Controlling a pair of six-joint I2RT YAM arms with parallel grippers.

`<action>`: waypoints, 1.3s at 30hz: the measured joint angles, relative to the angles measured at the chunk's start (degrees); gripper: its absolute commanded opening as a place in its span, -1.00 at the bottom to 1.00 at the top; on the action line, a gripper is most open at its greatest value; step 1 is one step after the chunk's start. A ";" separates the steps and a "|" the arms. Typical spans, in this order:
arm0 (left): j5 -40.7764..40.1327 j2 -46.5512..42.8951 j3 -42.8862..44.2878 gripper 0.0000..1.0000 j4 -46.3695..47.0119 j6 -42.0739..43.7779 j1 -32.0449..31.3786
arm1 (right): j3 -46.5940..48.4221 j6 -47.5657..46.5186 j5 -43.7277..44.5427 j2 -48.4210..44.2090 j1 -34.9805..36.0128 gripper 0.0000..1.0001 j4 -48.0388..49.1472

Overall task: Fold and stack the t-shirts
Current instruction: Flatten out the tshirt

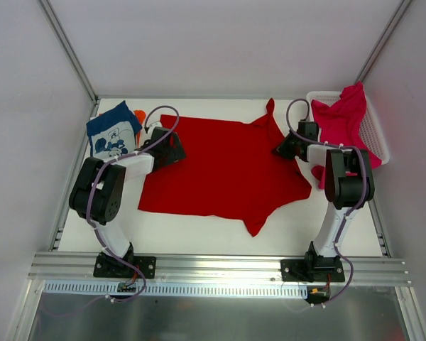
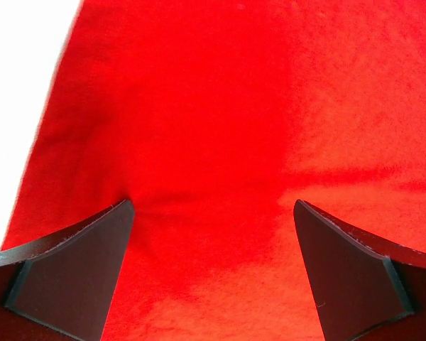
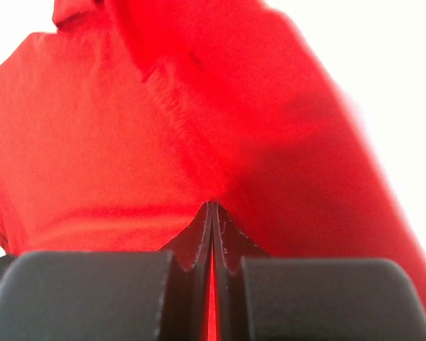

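The bright red t-shirt [image 1: 224, 163] lies spread over the middle of the table. My left gripper [image 1: 172, 148] is open, its jaws wide apart over the shirt's left edge, and red cloth [image 2: 213, 142] fills its view. My right gripper [image 1: 284, 148] is shut on the red shirt's right side near a sleeve [image 3: 213, 128], with cloth pinched between the jaws. The navy shirt with white cartoon print [image 1: 113, 135] lies folded at the far left, with a bit of the orange shirt [image 1: 138, 115] showing behind it. The magenta-pink shirt [image 1: 341, 117] lies in the basket.
A white plastic mesh basket [image 1: 375, 135] stands at the far right corner. Aluminium frame rails run along the table's left, right and near edges. Bare white table [image 1: 199, 238] shows in front of the red shirt.
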 measured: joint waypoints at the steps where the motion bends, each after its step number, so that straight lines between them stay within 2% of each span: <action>1: 0.02 -0.44 -0.57 0.98 0.04 -0.02 0.50 | 0.00 0.00 -0.17 0.00 -0.46 -0.99 0.00; 9: 1.33 -3.58 -4.04 0.98 0.00 -0.90 4.26 | 0.39 -1.38 -2.38 0.00 -2.99 -0.99 -0.66; 16: 1.38 -3.63 -4.09 0.98 -0.02 -0.90 4.26 | 3.13 -3.69 -10.58 1.31 -6.64 -0.99 -1.46; 20: 1.40 -3.63 -4.09 0.98 0.00 -0.87 4.26 | 8.59 -4.61 -12.15 4.02 -7.80 -0.99 -1.88; 24: 1.46 -3.65 -4.09 0.98 -0.02 -0.85 4.26 | 21.20 -2.49 -12.15 7.85 -10.69 -0.99 -9.18; 25: 1.46 -3.65 -4.09 0.98 0.00 -0.85 4.26 | 24.46 -1.97 -12.74 8.94 -10.56 -0.85 -11.87; 27: 1.46 -3.65 -4.09 0.98 0.00 -0.85 4.26 | 29.00 -1.09 -13.90 10.21 -10.56 -0.37 -15.89; 28: 1.49 -3.65 -4.09 0.98 0.00 -0.85 4.26 | 30.77 -0.42 -14.56 10.32 -10.56 0.19 -17.64; 30: 1.46 -3.65 -4.09 0.98 0.00 -0.83 4.26 | 33.14 -0.22 -15.08 9.73 -10.45 0.67 -19.74; 31: 1.46 -3.65 -4.09 0.98 0.00 -0.83 4.26 | 33.35 -0.66 -14.88 8.83 -10.25 0.99 -20.22; 35: 1.46 -3.65 -4.13 0.98 0.09 -0.85 4.26 | 31.58 -3.76 -9.79 1.64 -7.30 0.99 -24.55; 39: 1.49 -3.87 -4.72 0.98 0.90 -0.83 4.26 | 23.23 -6.86 -4.09 -9.44 -3.43 0.99 -25.88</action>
